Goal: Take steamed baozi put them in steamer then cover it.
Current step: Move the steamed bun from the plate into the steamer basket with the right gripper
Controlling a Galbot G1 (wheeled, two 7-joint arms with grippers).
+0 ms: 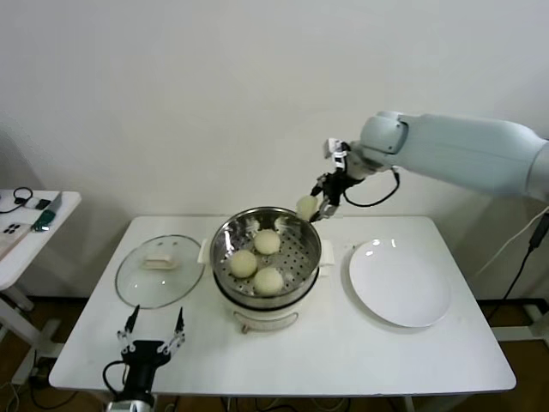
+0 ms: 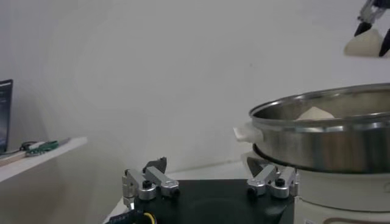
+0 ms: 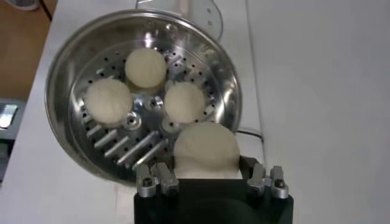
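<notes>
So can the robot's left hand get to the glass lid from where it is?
Probably yes. The left hand sits open at the table's near edge, and the glass lid lies flat just beyond it with nothing between them.

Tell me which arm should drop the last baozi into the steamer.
Right. The right gripper holds the fourth baozi above the steamer rim; the left gripper waits open near the table's front edge.

You see the steamer (image 1: 266,257) mid-tabletop (image 1: 360,352), three baozi (image 1: 256,262) in it, glass lid (image 1: 160,270) to its left, plate (image 1: 400,282) to its right.
</notes>
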